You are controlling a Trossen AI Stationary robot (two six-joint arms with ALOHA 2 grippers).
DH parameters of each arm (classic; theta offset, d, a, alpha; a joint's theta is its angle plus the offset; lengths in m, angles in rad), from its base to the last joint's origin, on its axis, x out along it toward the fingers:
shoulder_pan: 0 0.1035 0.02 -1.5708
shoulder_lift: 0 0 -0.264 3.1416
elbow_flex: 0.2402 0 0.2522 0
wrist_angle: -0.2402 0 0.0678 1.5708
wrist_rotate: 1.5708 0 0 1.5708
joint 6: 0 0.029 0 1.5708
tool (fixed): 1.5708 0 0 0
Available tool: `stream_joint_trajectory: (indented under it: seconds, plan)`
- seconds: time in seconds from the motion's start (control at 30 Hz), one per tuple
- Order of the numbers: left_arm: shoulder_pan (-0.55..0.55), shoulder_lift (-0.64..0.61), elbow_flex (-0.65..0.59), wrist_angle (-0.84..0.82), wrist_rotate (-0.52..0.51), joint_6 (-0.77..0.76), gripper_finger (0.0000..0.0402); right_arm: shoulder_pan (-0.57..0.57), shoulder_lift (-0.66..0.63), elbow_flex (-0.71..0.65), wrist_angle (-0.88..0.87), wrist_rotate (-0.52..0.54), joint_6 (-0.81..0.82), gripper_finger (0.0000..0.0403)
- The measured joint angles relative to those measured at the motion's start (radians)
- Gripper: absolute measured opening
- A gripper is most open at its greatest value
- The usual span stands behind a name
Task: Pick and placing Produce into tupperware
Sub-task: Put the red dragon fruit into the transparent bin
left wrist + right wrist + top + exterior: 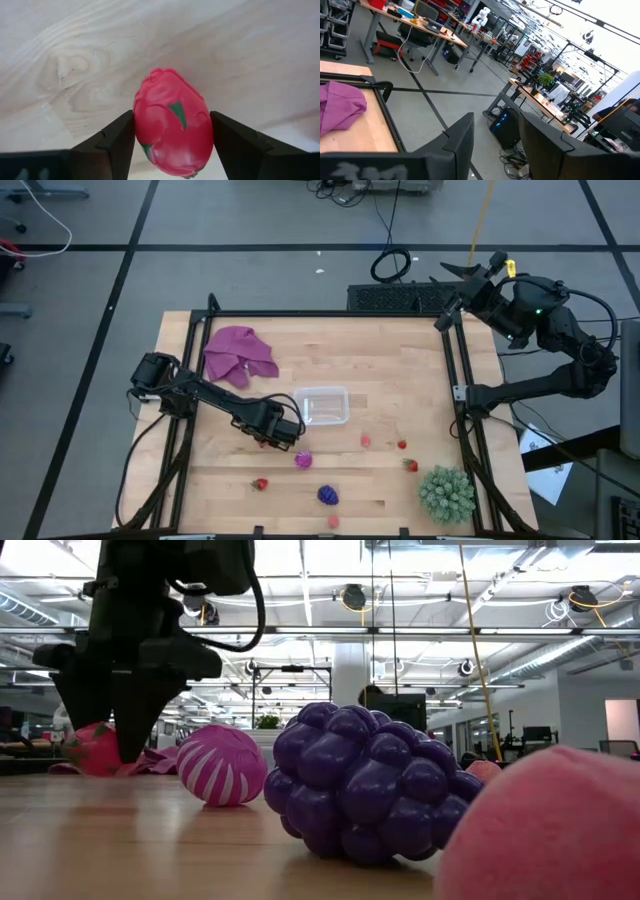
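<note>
While the right gripper [470,272] waits with jaws released, well beyond the tupperware [322,406], the left gripper [291,434] just beside it grasps a red fruit [172,129] on the surface [400,370].

- High view looks straight down over the whole table [330,380].
- Low view sits at tabletop level, close behind the purple berry [365,785], also visible from overhead.
- Left wrist view is pressed close to the tabletop.
- Right wrist view faces the room.
</note>
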Motion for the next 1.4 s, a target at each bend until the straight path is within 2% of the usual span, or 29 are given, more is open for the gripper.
stream_joint_trajectory:
  seconds: [0.23,0.53,0.73,1.2,1.4]
  plan:
    - [0.005,-0.077,0.0,-0.005,0.017,0.006,0.0247,0.0,0.0,0.0,0.001,0.0,0.0,0.0148]
    - [0.033,-0.224,0.0,0.027,0.016,0.008,0.0238,0.0,0.0,0.0,0.016,0.0,0.0,0.0148]
    - [0.1,-0.274,0.014,0.116,0.013,0.102,0.0237,0.0,0.002,0.0,0.041,0.0,0.0,0.0148]
    - [0.257,-0.275,0.277,0.133,-0.095,0.489,0.0237,0.0,0.011,0.0,0.046,0.0,-0.013,0.0148]
    - [0.292,-0.204,0.423,0.133,-0.127,0.65,0.0237,0.0,0.011,0.0,0.076,0.0,-0.031,0.0148]
